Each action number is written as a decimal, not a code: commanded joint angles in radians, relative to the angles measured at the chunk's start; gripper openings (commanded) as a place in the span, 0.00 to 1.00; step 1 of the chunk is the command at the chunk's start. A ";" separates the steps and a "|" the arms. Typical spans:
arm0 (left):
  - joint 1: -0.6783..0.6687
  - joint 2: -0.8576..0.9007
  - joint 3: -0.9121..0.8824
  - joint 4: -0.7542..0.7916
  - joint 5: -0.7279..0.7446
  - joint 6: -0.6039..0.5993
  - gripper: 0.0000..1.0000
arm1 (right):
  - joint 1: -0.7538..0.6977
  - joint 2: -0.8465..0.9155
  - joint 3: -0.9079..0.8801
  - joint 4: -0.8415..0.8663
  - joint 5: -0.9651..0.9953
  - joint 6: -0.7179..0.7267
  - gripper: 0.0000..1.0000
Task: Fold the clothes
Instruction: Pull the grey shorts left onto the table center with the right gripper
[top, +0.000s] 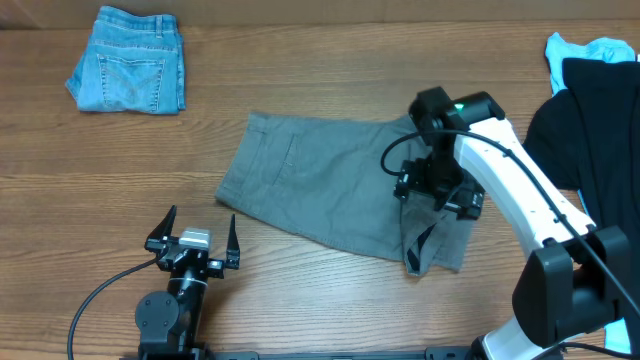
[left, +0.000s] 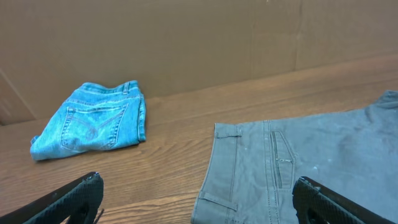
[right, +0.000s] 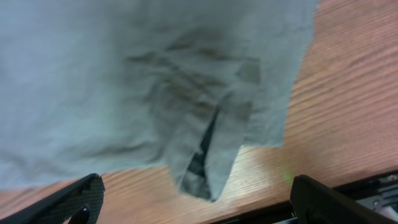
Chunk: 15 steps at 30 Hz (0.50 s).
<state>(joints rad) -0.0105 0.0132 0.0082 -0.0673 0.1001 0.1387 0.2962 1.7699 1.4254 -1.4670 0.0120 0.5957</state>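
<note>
On the wooden table (top: 330, 60) you have the grey shorts (top: 320, 185) lying lengthwise between both released claws: right gripper (top: 437, 190) over their rumpled hem, left gripper (top: 200, 222) near their waistband.

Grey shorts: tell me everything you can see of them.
The grey shorts look like plain cotton, lying mostly flat on the wooden table, waistband with belt loops to the left, one slit pocket showing. The right end is bunched, a leg opening gaping. The open right claw hangs over that end, gripping nothing.
</note>
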 joint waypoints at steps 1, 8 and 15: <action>0.006 -0.006 -0.003 -0.002 -0.003 0.018 1.00 | -0.026 0.005 -0.097 0.054 -0.042 0.025 1.00; 0.006 -0.006 -0.003 -0.002 -0.003 0.018 1.00 | -0.021 0.005 -0.219 0.196 -0.162 -0.027 1.00; 0.006 -0.006 -0.003 -0.002 -0.003 0.018 1.00 | -0.021 0.005 -0.261 0.214 -0.172 -0.051 0.87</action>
<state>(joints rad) -0.0105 0.0132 0.0082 -0.0673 0.1001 0.1387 0.2703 1.7760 1.1694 -1.2602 -0.1455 0.5663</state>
